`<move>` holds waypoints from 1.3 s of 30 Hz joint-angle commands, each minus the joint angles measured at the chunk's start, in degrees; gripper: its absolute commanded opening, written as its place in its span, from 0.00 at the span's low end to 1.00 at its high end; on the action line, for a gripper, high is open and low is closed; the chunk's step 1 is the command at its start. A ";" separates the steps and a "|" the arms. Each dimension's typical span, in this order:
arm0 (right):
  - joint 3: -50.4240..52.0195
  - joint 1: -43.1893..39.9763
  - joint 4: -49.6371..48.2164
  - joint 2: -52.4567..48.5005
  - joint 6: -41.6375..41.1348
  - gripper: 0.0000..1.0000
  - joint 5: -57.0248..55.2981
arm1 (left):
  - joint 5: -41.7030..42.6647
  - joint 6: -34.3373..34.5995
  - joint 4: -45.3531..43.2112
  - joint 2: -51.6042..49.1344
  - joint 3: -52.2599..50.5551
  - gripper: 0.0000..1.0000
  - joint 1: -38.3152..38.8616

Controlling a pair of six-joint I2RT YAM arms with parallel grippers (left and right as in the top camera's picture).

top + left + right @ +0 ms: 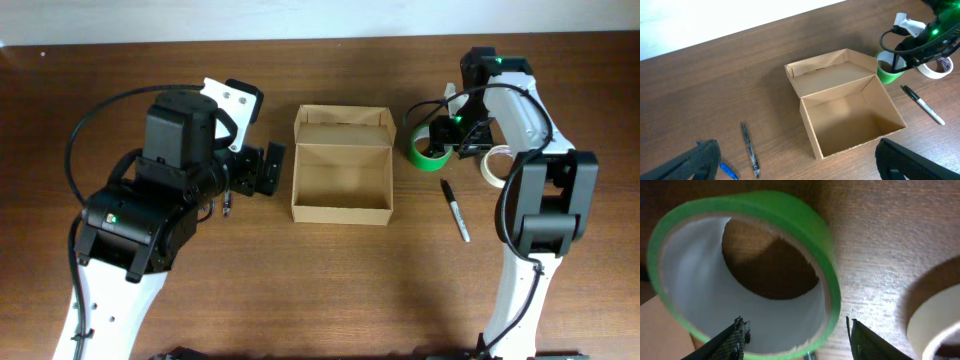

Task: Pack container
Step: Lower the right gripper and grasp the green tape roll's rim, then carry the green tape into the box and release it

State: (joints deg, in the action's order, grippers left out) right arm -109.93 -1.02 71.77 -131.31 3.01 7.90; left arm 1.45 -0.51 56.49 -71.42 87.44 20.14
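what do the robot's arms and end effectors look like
Both arms have white links and chunky black joint housings. The left arm carries a looping black cable, a small green light and a white plate with holes. The right arm has a green light too. The left end effector and right end effector are black and two-fingered.

Table (300,290): dark brown wood, grain running left to right, fills almost the whole overhead frame. Pale strip (150,15) along the top edge, beyond the table's far side. It also fills the upper left of the left wrist view. Wall or floor: cannot tell. Bright glare patch (875,280) on the wood, right of centre, right wrist view.
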 commanded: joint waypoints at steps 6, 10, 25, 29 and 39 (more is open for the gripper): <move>1.03 0.31 -0.28 -1.31 -0.24 0.53 0.55 | -0.20 -1.31 0.17 0.13 0.90 0.99 0.22; 1.03 0.31 -0.22 -1.31 -0.26 0.33 0.57 | -0.22 -1.31 0.13 0.13 0.90 0.99 0.22; -1.42 0.31 2.29 5.57 -1.57 0.04 0.66 | -0.22 -1.33 0.00 0.13 0.92 0.99 0.22; -7.19 0.31 4.98 13.94 -1.99 0.04 0.48 | -0.24 -1.66 -0.59 0.20 0.92 0.99 0.22; -19.85 6.73 15.78 31.61 -1.31 0.04 -2.60 | -3.69 -3.04 -0.94 0.42 3.30 0.99 0.22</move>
State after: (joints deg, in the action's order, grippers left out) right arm -129.60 1.39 85.32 -100.71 1.54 7.33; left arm 0.23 -2.17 55.94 -71.42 88.31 20.14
